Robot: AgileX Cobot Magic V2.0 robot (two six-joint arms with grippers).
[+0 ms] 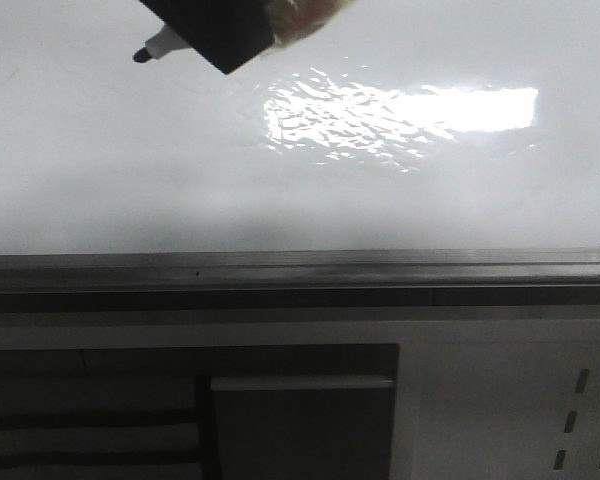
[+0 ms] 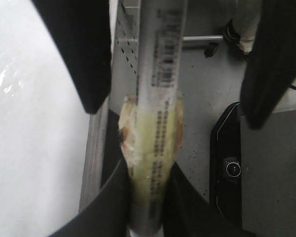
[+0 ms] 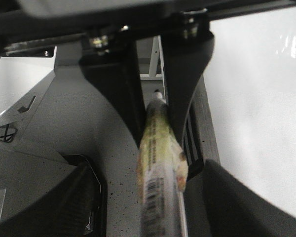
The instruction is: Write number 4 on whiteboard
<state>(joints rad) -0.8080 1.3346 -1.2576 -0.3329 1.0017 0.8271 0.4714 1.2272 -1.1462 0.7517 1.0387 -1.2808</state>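
The whiteboard fills the upper front view, glossy white with a bright reflection and a grey edge rail. No number 4 shows on it. My left gripper is at the top edge of that view, shut on a taped marker whose black tip points left, just over the board. In the left wrist view my left gripper pinches the marker at the lower part of its yellowish tape. My right gripper is open, its fingers wide apart on either side of the marker's barcoded body, not touching it.
Below the rail sit a white perforated panel and a dark recess. A black device lies on the grey speckled floor beside the board's edge.
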